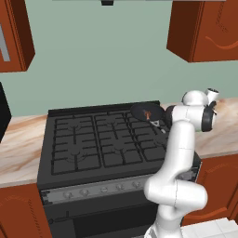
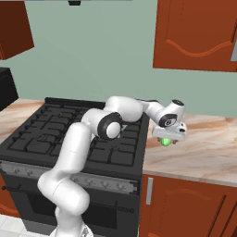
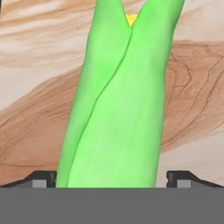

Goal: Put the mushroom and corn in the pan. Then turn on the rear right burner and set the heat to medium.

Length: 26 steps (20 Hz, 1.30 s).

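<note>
The corn [image 3: 116, 100] lies on the tabletop [image 2: 203, 143] just right of the stove [image 1: 97, 144], directly under the end effector [image 2: 167, 140], whose jaws gape wide with nothing gripped, straddling the corn across its long axis.

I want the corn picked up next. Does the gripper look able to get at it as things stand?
Probably yes. The gripper hangs low over the counter right at the corn, its jaws open. In the hand view the corn lies between the two fingertips, with bare counter on both sides and nothing in the way.
</note>
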### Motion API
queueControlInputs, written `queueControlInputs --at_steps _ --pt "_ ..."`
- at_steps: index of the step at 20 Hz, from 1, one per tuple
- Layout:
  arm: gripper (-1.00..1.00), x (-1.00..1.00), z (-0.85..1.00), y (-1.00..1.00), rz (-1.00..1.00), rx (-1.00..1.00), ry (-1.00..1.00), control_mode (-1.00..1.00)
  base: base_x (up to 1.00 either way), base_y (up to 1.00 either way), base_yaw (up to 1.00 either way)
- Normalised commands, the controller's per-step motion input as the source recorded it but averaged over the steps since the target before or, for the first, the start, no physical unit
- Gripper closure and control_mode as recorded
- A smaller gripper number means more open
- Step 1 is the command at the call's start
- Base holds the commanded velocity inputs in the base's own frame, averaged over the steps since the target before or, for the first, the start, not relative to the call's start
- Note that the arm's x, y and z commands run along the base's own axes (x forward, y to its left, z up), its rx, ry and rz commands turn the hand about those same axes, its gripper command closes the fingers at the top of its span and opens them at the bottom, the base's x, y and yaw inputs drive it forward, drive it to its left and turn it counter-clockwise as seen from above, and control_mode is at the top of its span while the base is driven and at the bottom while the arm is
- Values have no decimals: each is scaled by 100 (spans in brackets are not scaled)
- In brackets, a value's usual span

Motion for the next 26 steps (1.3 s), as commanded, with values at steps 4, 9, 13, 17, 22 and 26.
queueControlInputs --at_steps 4,9,13,17,22,26 --pt "100 0 0 0 0 0 0 -100 0 0 0" --pt "100 -29 1 1 0 0 -2 -100 0 0 0" --pt "100 -78 32 23 1 0 -4 -100 0 0 0" --pt "100 -87 48 56 8 0 -2 -100 0 0 0" --pt "100 -45 34 86 14 -3 0 -100 0 0 0" --pt "100 -12 33 86 22 -2 -2 -100 0 0 0"
